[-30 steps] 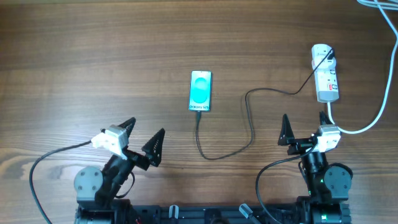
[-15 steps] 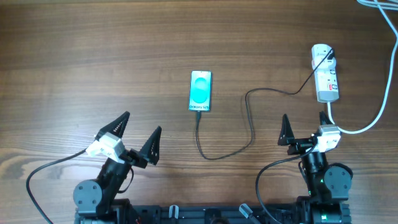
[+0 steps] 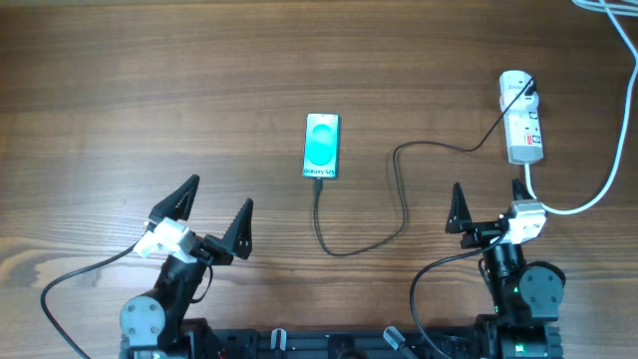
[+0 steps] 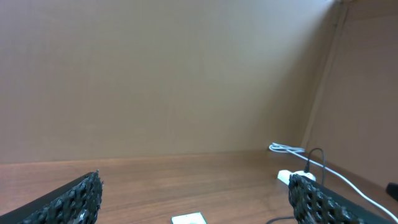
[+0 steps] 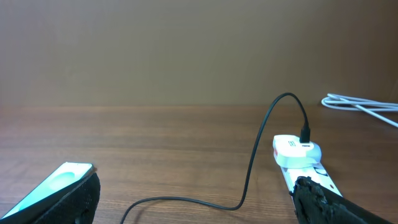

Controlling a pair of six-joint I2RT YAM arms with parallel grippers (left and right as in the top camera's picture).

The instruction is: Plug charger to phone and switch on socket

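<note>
The phone (image 3: 321, 146) lies flat mid-table with its cyan screen up; it also shows in the right wrist view (image 5: 59, 180) and at the bottom edge of the left wrist view (image 4: 188, 219). The black charger cable (image 3: 403, 204) runs from a plug at the far end of the white socket (image 3: 522, 118), loops across the table, and its tip meets the phone's near edge. My left gripper (image 3: 217, 196) is open and empty, near the table's front left. My right gripper (image 3: 487, 194) is open and empty, just in front of the socket (image 5: 298, 152).
A thick white lead (image 3: 598, 194) curves from the socket's near end along the right edge and up to the far right corner. Black arm wires loop beside both bases at the front edge.
My left arm has risen a little and moved slightly left, its gripper still open. The right arm, phone, cable and socket have not moved.
</note>
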